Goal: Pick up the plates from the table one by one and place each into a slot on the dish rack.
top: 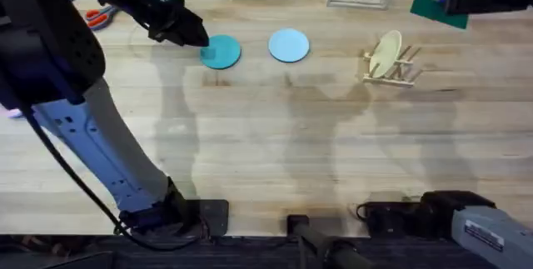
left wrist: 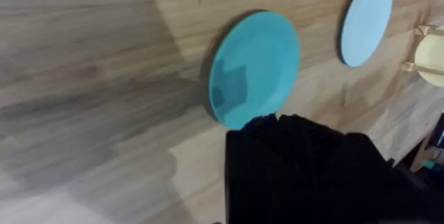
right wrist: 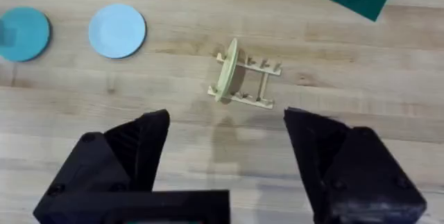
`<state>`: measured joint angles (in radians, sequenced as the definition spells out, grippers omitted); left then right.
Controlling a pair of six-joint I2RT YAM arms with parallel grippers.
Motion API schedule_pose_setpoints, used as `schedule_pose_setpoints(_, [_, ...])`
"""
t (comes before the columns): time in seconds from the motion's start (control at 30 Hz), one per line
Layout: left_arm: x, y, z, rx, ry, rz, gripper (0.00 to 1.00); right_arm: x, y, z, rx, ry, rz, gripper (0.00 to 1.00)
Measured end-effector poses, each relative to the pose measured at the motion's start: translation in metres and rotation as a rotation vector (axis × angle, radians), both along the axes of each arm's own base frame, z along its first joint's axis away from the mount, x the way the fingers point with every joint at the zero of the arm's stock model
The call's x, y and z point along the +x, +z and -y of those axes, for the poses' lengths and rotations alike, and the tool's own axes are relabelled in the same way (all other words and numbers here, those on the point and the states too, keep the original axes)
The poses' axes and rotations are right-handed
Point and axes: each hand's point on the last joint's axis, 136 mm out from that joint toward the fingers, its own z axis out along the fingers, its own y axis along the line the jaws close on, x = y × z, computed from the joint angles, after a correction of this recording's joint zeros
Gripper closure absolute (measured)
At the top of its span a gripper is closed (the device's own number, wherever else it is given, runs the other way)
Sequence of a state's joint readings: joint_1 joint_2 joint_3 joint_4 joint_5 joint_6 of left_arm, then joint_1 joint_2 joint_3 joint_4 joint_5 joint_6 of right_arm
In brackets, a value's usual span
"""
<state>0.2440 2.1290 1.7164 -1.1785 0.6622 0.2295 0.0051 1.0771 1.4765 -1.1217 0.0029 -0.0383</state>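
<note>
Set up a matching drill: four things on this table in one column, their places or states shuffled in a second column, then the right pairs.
Things
1. teal plate
2. sky-blue plate
3. cream plate
4. right hand

Places or states
A. standing on edge in the rack
B. lying flat, nothing touching it
C. open, above bare table
D. lying flat, left hand at its edge

Pairs: 1-D, 2-B, 3-A, 4-C

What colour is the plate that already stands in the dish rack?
Cream-yellow. The plate in the dish rack shows best in the right wrist view.
</note>
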Motion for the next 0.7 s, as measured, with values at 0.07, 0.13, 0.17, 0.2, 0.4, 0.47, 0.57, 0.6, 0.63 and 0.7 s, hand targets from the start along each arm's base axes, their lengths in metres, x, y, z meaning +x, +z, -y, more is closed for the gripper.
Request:
schedule_pose_setpoints(0.07, [0.004,-0.005,-0.001,0.001,0.0,0.008,0.958,0.0,0.0,0.0,0.0,0.0,0.0,0.007])
schedule_pose_setpoints(0.13, [0.007,-0.009,-0.002,0.003,0.001,0.016,0.958,0.0,0.0,0.0,0.0,0.0,0.0,0.007])
schedule_pose_setpoints(0.17, [0.009,-0.01,-0.002,0.005,0.001,0.019,0.958,0.0,0.0,0.0,0.0,0.0,0.0,0.007])
schedule_pose_setpoints(0.2, [0.009,-0.011,-0.003,0.005,0.002,0.021,0.959,0.0,0.0,0.0,0.0,0.0,0.0,0.007])
schedule_pose_setpoints(0.4, [0.009,-0.011,-0.009,0.004,0.021,0.017,0.959,0.0,0.0,0.0,0.0,0.0,0.0,0.007])
schedule_pose_setpoints(0.47, [0.009,-0.011,-0.012,0.004,0.028,0.017,0.959,0.0,0.0,0.0,0.0,0.0,0.0,0.007])
schedule_pose_setpoints(0.57, [0.009,-0.011,-0.014,0.003,0.036,0.015,0.959,0.001,-0.001,0.0,0.0,0.0,-0.003,0.007])
schedule_pose_setpoints(0.6, [0.009,-0.011,-0.015,0.004,0.037,0.015,0.959,0.001,-0.002,0.0,0.0,0.0,-0.007,0.007])
schedule_pose_setpoints(0.63, [0.009,-0.011,-0.015,0.003,0.037,0.015,0.959,0.002,-0.003,0.0,0.0,0.0,-0.012,0.007])
schedule_pose_setpoints(0.7, [0.009,-0.011,-0.015,0.004,0.037,0.015,0.959,0.005,-0.007,0.0,0.0,0.0,-0.027,0.008])
